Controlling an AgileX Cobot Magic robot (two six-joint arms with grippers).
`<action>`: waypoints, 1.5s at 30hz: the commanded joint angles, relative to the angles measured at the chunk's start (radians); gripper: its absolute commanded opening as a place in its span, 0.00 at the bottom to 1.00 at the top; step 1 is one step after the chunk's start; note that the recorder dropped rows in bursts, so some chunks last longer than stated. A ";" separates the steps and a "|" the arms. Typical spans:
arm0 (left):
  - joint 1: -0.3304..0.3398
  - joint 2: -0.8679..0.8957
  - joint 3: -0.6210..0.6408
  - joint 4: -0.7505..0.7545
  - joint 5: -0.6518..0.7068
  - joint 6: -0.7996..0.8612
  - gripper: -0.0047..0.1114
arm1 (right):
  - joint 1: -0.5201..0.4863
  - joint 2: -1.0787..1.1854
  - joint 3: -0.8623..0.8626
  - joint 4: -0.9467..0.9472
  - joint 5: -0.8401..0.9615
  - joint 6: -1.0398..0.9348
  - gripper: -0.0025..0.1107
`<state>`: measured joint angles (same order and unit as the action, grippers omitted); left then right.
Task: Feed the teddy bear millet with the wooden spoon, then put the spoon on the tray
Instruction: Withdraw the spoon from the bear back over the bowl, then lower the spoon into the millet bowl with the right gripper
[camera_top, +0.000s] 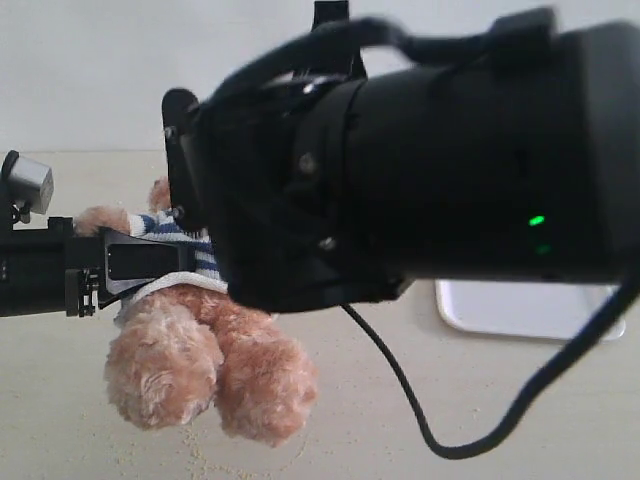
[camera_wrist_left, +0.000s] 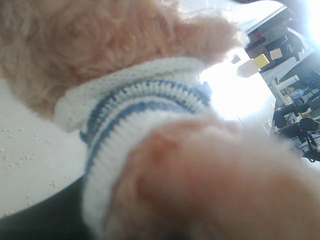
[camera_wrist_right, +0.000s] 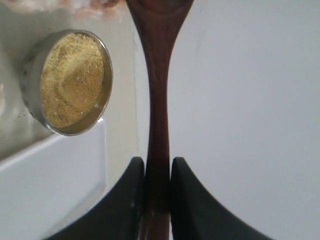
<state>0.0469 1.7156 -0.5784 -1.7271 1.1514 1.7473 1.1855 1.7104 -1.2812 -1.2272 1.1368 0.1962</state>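
The teddy bear (camera_top: 205, 365) hangs at the left, legs down, striped sweater (camera_top: 200, 255) showing. My left gripper (camera_top: 150, 262) is shut across its torso. The left wrist view is filled by fur and the sweater (camera_wrist_left: 145, 100), which hide the jaws. My right gripper (camera_wrist_right: 157, 162) is shut on the handle of the wooden spoon (camera_wrist_right: 159, 110); the spoon's oval end reaches the frame edge near a strip of fur (camera_wrist_right: 75, 4). The metal bowl (camera_wrist_right: 30, 95) heaped with millet (camera_wrist_right: 72, 77) stands beside the spoon. The white tray (camera_top: 530, 312) lies at the right, also seen as the tray (camera_wrist_right: 50, 180) next to the bowl.
The black right arm (camera_top: 450, 150) fills most of the exterior view and hides the spoon and bowl there. Its cable (camera_top: 400, 390) loops down over the beige table (camera_top: 350, 440). Loose grains (camera_wrist_left: 15, 160) are scattered on the table by the bear.
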 joint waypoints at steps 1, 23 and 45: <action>0.002 -0.003 -0.003 -0.017 0.035 -0.003 0.08 | -0.001 -0.100 0.003 0.042 -0.028 0.042 0.02; 0.002 -0.003 -0.003 -0.017 0.050 -0.003 0.08 | -0.431 -0.063 -0.259 0.658 -0.015 -0.333 0.02; 0.002 -0.003 -0.003 -0.017 0.052 -0.003 0.08 | -0.435 0.248 -0.358 0.450 0.084 -0.415 0.02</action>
<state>0.0469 1.7156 -0.5784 -1.7271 1.1597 1.7473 0.7575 1.9475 -1.6336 -0.7573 1.2163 -0.2168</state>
